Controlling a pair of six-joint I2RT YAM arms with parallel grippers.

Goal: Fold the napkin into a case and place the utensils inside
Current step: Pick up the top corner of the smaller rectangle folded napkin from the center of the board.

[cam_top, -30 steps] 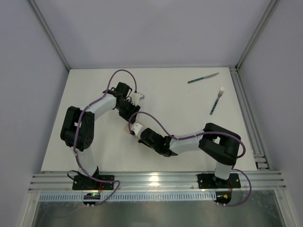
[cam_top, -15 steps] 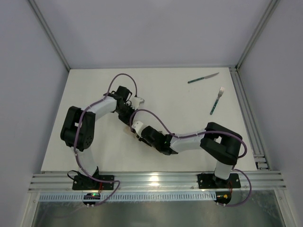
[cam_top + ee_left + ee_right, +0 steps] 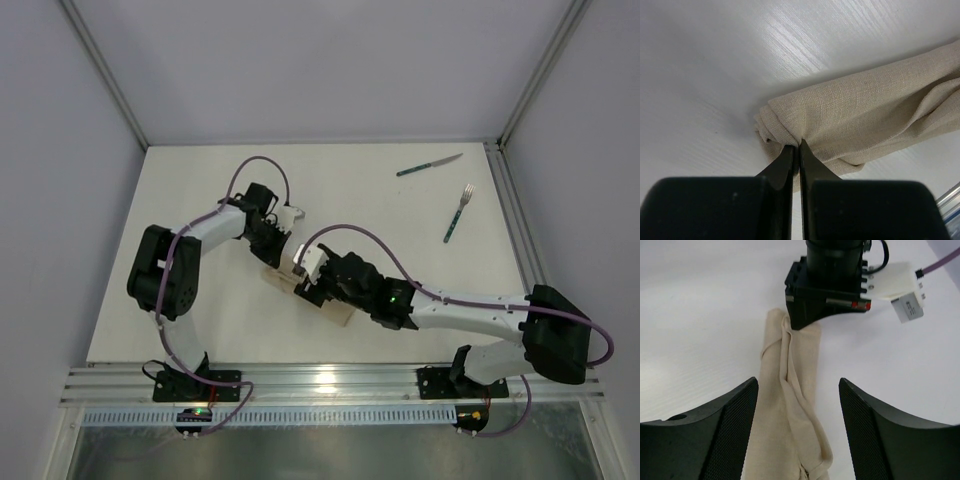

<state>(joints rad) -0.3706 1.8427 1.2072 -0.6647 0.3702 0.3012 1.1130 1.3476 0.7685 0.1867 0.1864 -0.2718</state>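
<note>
The napkin [image 3: 341, 314] lies on the white table as a narrow rolled beige strip, running from near the left gripper toward the front right. My left gripper [image 3: 796, 148] is shut, pinching the rolled far end of the napkin [image 3: 865, 107]. My right gripper [image 3: 797, 386] is open and hovers over the napkin [image 3: 795, 410], with one mesh-padded finger [image 3: 735, 425] on each side and neither touching the cloth. The left gripper [image 3: 825, 295] shows at the strip's far end. The utensils lie at the far right, apart from the cloth: the knife [image 3: 428, 166] and the fork [image 3: 459, 213].
Metal frame rails run along the table's right edge [image 3: 520, 240] and front edge [image 3: 320, 380]. Grey walls enclose the table on the left, back and right. The right arm's purple cable [image 3: 350, 232] loops over the middle.
The left gripper has shut on the napkin's end. The right gripper has opened and let go of the cloth, and it has risen, with its arm's elbow swung right.
</note>
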